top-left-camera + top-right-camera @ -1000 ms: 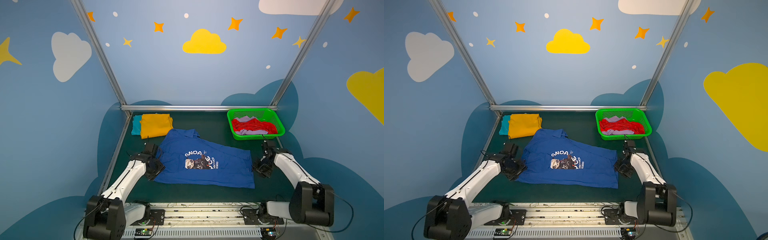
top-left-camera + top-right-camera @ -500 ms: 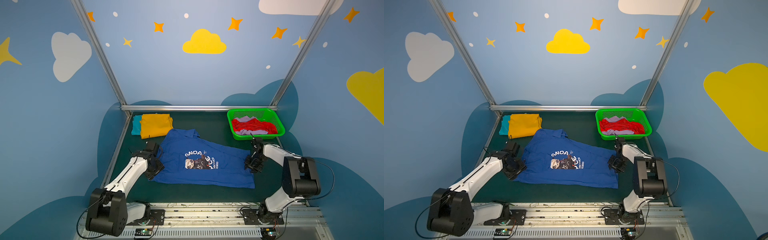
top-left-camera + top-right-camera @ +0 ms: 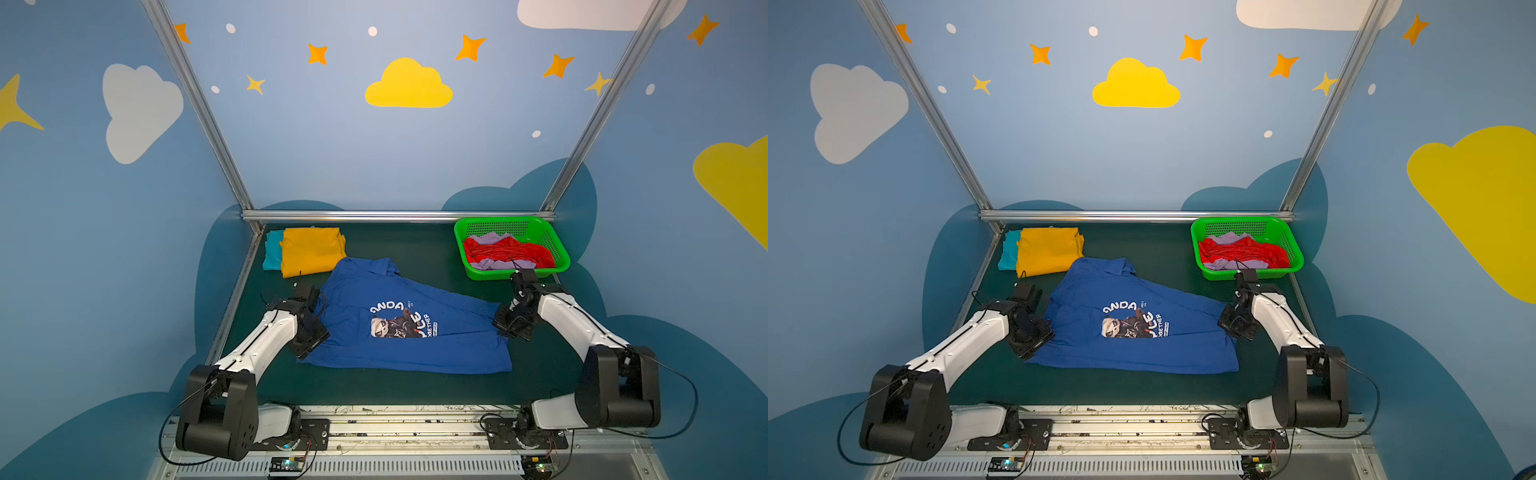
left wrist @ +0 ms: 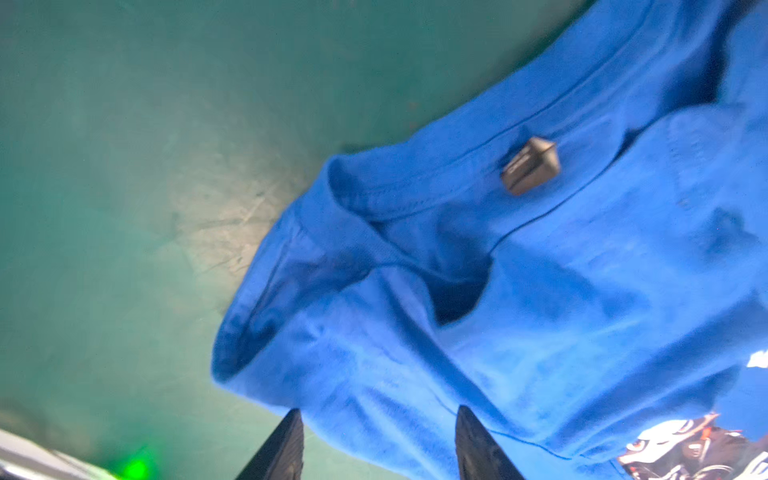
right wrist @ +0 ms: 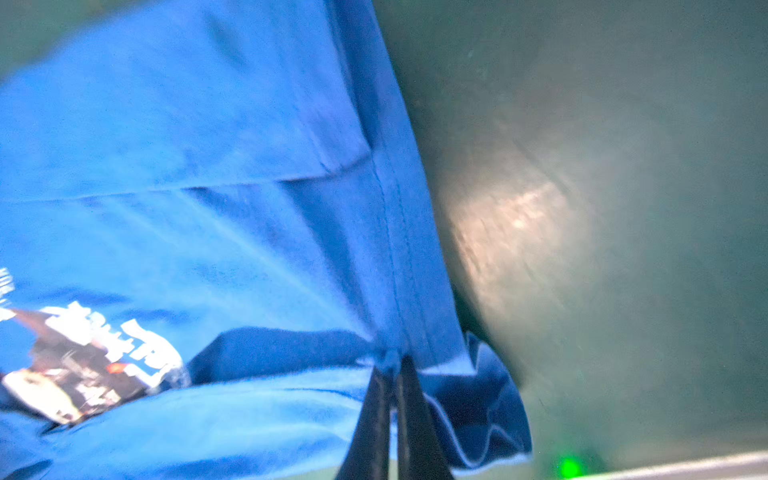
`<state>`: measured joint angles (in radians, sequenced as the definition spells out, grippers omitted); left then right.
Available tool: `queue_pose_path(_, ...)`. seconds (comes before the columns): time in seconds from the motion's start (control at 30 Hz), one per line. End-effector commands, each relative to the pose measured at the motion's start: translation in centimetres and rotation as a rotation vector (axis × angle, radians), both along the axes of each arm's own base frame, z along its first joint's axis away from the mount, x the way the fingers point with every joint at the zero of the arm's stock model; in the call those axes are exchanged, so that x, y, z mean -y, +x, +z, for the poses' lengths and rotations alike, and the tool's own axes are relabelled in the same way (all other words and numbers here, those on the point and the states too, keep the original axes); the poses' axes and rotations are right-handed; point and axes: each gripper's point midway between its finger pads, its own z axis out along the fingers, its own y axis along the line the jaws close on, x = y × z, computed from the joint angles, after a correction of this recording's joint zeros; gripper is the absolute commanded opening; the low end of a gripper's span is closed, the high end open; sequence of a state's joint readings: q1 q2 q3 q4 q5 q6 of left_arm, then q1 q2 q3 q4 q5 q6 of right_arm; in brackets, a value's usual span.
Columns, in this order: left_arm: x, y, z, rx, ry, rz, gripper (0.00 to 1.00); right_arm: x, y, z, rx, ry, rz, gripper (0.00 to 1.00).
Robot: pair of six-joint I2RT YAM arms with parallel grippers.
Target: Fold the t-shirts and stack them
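Blue t-shirt (image 3: 415,345) | left pincer (image 4: 378,415) half-open over it | right pincer (image 5: 392,370) clamped on hem

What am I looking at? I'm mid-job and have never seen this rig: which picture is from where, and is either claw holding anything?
Two white robot arms with pincer grippers stand at the near edge of a green table. Both top views come from one camera head above, showing the whole scene. The wrist views come from a camera on each arm, looking past its fingers. A blue t-shirt with a panda print lies spread in the middle. Back left, a folded yellow t-shirt lies over a teal t-shirt. Back right, a green basket holds a red t-shirt and a lilac t-shirt. The right gripper is shut on the blue shirt's hem; the left gripper is open near its collar, gripping nothing.
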<state>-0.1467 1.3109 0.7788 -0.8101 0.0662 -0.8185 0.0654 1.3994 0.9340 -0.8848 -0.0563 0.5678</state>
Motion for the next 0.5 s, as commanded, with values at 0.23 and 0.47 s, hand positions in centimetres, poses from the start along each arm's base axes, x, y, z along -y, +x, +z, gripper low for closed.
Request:
queue_pose_path(0.23,0.1,-0.2,-0.4,0.016,-0.025,-0.021,0.58,1.4,-3.5,0.4,-0.049,-0.068,-0.047,0.08)
queue_pose_path(0.47,-0.1,-0.5,-0.3,0.016,-0.033,-0.01,0.59,1.4,-3.3,-0.8,-0.087,-0.075,-0.044,0.26)
